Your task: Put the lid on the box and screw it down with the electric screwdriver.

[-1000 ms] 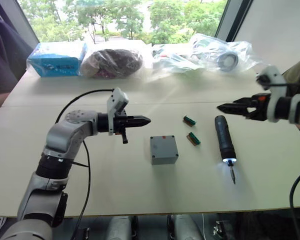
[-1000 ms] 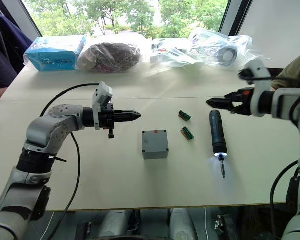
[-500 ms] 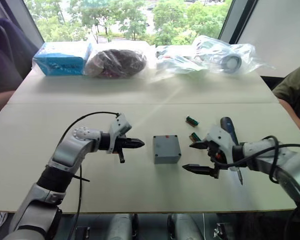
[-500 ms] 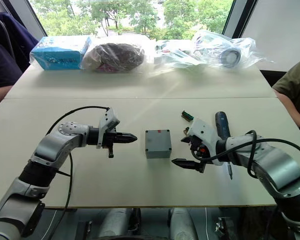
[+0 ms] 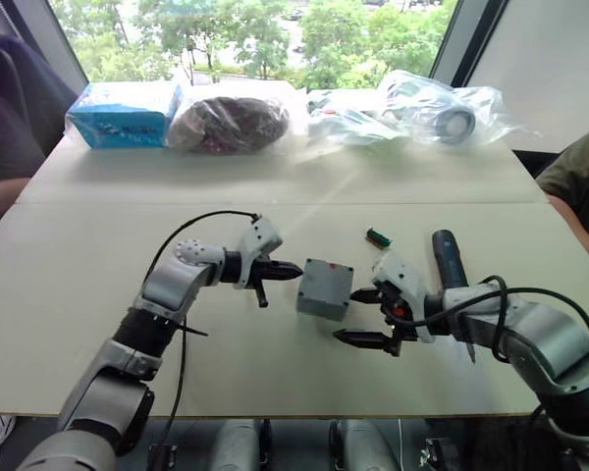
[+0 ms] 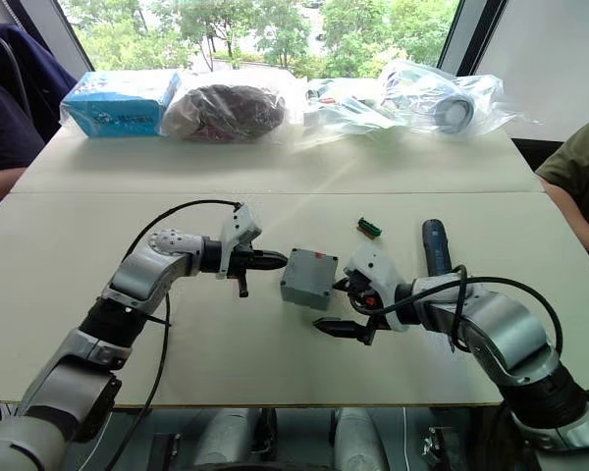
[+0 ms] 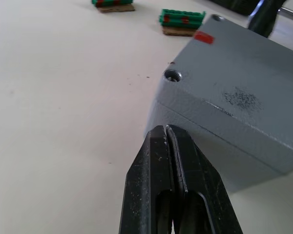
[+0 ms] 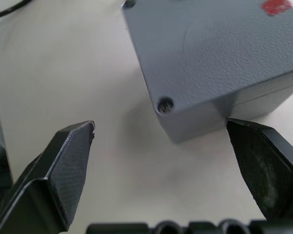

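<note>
Flanking the box [image 5: 325, 288], the left gripper [image 5: 293, 270] presses its closed fingers against one side wall, while the right gripper [image 5: 366, 316] spreads its fingers wide at the opposite corner. Rigid, light, smooth plastic: likely to slide on the desk [image 5: 98, 255]; grasp across opposite walls.

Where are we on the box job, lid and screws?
Lid already sits on the box. In hand: shut left gripper at one side wall, open right gripper around the opposite corner. Left: electric screwdriver lies untouched on the table; corner screw holes look empty.
</note>
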`<state>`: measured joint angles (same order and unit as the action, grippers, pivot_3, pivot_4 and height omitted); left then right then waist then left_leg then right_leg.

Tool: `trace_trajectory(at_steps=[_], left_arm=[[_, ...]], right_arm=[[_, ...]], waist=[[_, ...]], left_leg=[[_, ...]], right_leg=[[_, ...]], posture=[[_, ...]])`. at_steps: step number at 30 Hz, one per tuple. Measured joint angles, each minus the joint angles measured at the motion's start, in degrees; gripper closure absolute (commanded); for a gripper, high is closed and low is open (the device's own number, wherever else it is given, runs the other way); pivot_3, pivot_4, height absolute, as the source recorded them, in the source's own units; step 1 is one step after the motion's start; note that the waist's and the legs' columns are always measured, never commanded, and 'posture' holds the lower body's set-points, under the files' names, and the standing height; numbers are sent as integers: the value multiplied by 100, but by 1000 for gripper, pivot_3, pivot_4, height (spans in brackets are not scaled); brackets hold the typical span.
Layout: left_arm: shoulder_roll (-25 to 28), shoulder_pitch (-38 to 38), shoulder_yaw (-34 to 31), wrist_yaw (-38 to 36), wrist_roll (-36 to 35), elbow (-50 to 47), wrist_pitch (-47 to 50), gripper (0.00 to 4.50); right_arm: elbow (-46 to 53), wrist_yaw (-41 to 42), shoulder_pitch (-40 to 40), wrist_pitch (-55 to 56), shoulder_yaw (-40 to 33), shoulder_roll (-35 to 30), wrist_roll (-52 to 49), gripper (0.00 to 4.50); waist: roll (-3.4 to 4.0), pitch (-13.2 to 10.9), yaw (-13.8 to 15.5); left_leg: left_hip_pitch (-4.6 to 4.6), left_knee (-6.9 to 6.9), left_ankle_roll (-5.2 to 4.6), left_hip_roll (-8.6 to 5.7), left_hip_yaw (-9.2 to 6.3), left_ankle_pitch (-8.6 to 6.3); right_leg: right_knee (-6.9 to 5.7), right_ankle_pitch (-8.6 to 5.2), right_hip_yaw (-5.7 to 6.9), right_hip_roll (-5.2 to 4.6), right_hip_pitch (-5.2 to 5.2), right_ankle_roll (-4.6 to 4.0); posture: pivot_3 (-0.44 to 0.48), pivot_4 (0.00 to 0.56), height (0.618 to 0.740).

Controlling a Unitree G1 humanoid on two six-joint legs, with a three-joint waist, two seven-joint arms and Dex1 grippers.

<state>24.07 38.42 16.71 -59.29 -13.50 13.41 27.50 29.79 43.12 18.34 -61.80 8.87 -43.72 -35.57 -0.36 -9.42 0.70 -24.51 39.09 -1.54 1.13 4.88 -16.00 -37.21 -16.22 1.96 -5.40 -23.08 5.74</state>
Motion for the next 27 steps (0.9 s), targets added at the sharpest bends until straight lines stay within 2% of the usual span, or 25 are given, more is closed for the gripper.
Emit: trace_trajectory(at_steps=[6, 8, 12, 16, 21, 27], left_arm=[[85, 29, -65, 8, 67, 166, -180, 4500], [295, -12, -95, -37, 62, 77, -141, 4500], [864, -419, -189, -346, -6, -623, 241, 4500], [1106, -886, -55, -680, -215, -1376, 759, 4500], [948, -957, 6, -640, -356, -1799, 1106, 4500], [646, -885, 51, -290, -214, -1648, 966, 4500]], right_arm=[[180, 105, 59, -28, -159, -315, -74, 50], [140, 176, 83, 145, -127, -539, 83, 50], [-349, 303, 192, 764, 12, -717, 610, 50], [-918, 460, 319, 1511, 322, -445, 1068, 50], [-1224, 688, 493, 1995, 496, -49, 1248, 50], [-1030, 980, 461, 1911, 534, -98, 1235, 50]], waist=[[0, 0, -2], [0, 0, -9], [2, 1, -43], [1, 1, -16], [1, 1, 2], [0, 1, 2]], left_leg=[[0, 0, -1, -1, -1, -1], [0, 0, -1, -1, 0, -1], [0, -2, -1, 1, 1, -1], [0, 1, 0, 2, 2, 0], [0, 6, -1, -3, 1, -1], [1, 6, -1, -2, -1, 0]], right_leg=[[1, 0, 0, -3, 0, 0], [1, 0, 0, -3, -1, 0], [1, 0, 0, -1, -2, 0], [0, 0, 0, 0, -1, 0], [0, 0, -1, -2, 5, 0], [-1, 0, 1, 0, 5, 1]], posture=[[0, 150, 740], [0, 150, 740], [0, 150, 740], [0, 150, 740], [0, 150, 740], [0, 150, 740]])
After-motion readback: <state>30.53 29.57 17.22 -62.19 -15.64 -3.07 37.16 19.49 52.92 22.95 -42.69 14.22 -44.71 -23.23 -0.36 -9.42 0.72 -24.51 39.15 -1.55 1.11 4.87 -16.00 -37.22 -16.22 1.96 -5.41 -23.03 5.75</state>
